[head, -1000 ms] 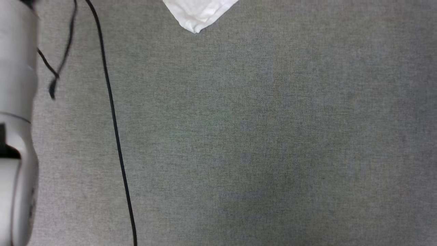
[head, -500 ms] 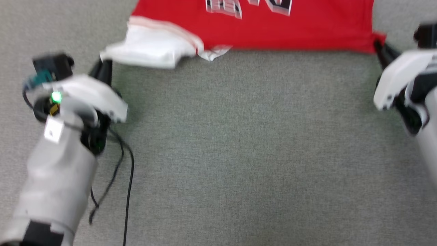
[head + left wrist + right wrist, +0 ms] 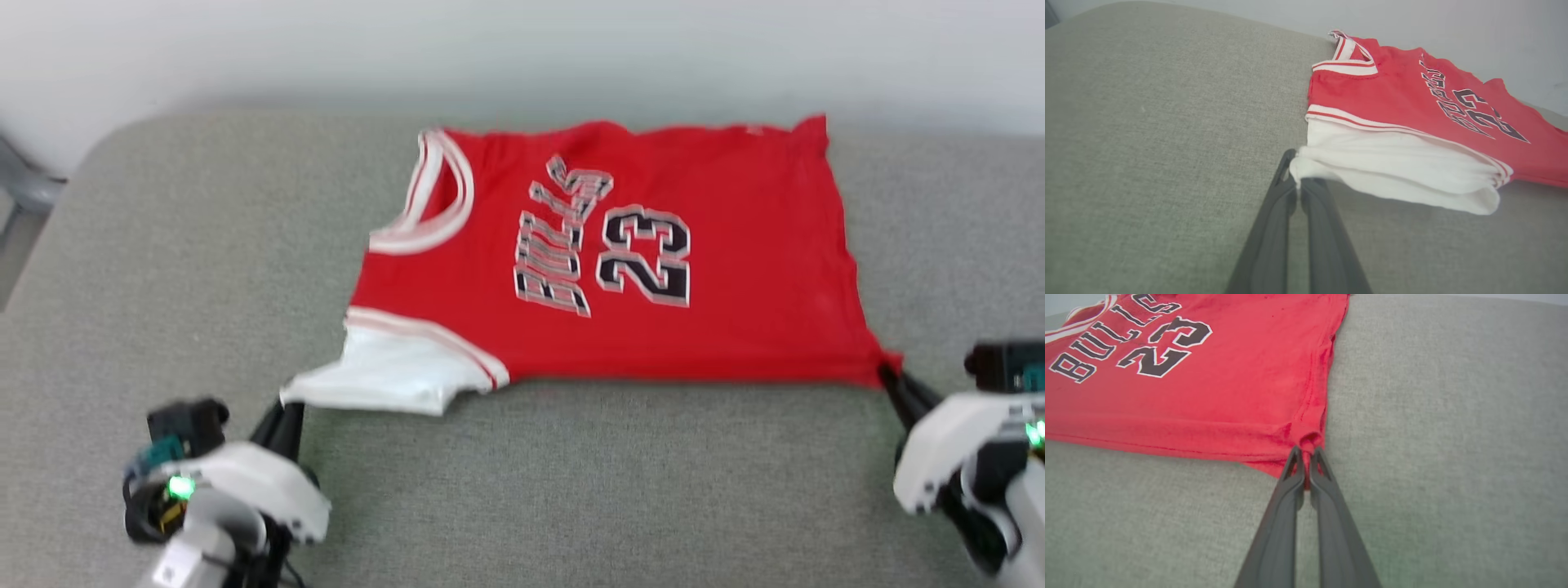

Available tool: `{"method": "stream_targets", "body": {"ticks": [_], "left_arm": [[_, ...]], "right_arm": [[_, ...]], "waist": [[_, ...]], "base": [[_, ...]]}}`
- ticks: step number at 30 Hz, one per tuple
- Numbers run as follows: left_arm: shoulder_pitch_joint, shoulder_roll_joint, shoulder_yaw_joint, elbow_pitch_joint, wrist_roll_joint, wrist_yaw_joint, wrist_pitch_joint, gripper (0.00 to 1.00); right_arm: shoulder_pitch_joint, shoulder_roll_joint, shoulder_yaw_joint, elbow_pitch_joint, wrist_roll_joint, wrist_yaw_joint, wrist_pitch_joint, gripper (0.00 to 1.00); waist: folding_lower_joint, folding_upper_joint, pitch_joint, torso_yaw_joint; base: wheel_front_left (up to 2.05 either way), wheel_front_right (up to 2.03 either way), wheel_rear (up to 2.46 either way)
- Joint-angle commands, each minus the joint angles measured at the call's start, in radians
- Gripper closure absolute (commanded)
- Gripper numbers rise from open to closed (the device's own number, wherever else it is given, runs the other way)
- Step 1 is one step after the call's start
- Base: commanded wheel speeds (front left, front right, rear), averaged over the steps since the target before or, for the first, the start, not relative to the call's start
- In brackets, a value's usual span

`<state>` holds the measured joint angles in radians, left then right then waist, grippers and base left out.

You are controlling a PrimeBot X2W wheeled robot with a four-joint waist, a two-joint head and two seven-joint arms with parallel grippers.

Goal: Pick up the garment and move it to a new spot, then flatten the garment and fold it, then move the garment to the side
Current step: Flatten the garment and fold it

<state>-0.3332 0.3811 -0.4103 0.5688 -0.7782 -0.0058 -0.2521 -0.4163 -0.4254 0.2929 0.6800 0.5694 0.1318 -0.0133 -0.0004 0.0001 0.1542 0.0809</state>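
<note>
The garment [image 3: 735,269] is a red jersey with black "23" lettering. It lies front up on the grey surface, collar toward the left and hem toward the right. Its white sleeve [image 3: 392,384] sticks out toward me at the near left. My left gripper [image 3: 286,411] is shut on that sleeve's corner, and the left wrist view shows its tips [image 3: 1298,173] pinching the white cloth [image 3: 1392,171]. My right gripper [image 3: 886,374] is shut on the near hem corner. In the right wrist view the red cloth [image 3: 1229,396] bunches between its tips [image 3: 1304,456].
The grey fabric surface [image 3: 571,490] spreads wide around the garment and rounds off at its far left corner. A pale wall [image 3: 522,49] runs behind it. A dark grey object [image 3: 24,188] shows past the surface's left edge.
The head view has swung upward, from bare grey surface to the whole garment and the wall. Both grippers stay shut on their corners of the garment.
</note>
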Motion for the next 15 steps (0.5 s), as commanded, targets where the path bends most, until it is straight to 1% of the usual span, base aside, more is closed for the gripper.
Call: {"method": "stream_targets", "body": {"ticks": [1,6,9,10,11,12,13,15], "left_arm": [[0.052,0.02,0.007,-0.038,-0.004,0.025,0.008,1.0],[0.254,0.062,0.022,-0.249,-0.031,0.136,0.073,1.0],[0.369,0.091,0.029,-0.378,-0.045,0.204,0.117,1.0],[0.369,0.091,0.029,-0.378,-0.045,0.204,0.117,1.0],[0.438,0.104,0.036,-0.45,-0.057,0.242,0.14,1.0],[0.472,0.111,0.038,-0.481,-0.062,0.262,0.154,1.0],[0.472,0.111,0.038,-0.481,-0.062,0.262,0.154,1.0],[0.527,0.123,0.047,-0.54,-0.075,0.293,0.172,1.0]], "right_arm": [[0.057,-0.01,-0.019,-0.022,-0.006,-0.002,0.012,1.0],[0.255,0.017,-0.121,-0.16,-0.043,-0.002,0.069,1.0],[0.377,0.049,-0.186,-0.256,-0.071,-0.002,0.125,1.0],[0.377,0.049,-0.186,-0.256,-0.071,-0.002,0.125,1.0],[0.45,0.06,-0.227,-0.324,-0.09,-0.002,0.176,1.0],[0.483,0.07,-0.247,-0.363,-0.096,-0.002,0.2,1.0],[0.483,0.07,-0.247,-0.363,-0.096,-0.002,0.2,1.0],[0.544,0.092,-0.289,-0.428,-0.112,-0.002,0.239,1.0]], "waist": [[0.0004,-0.0001,-0.061,0.008],[0.0004,-0.0001,-0.122,0.004],[0.0004,-0.0001,-0.152,0.005],[0.0004,-0.0001,-0.152,0.005],[0.0004,-0.0001,-0.168,0.007],[0.0004,-0.0001,-0.171,0.007],[0.0004,-0.0001,-0.171,0.007],[0.0004,-0.0001,-0.178,0.01]], "base": [[0.0,0.0,0.0],[0.0,0.0,0.0],[0.0,0.0,0.0],[0.0,0.0,0.0],[0.0,0.0,0.0],[0.0,0.0,0.0],[0.0,0.0,0.0],[0.0,0.0,0.0]]}}
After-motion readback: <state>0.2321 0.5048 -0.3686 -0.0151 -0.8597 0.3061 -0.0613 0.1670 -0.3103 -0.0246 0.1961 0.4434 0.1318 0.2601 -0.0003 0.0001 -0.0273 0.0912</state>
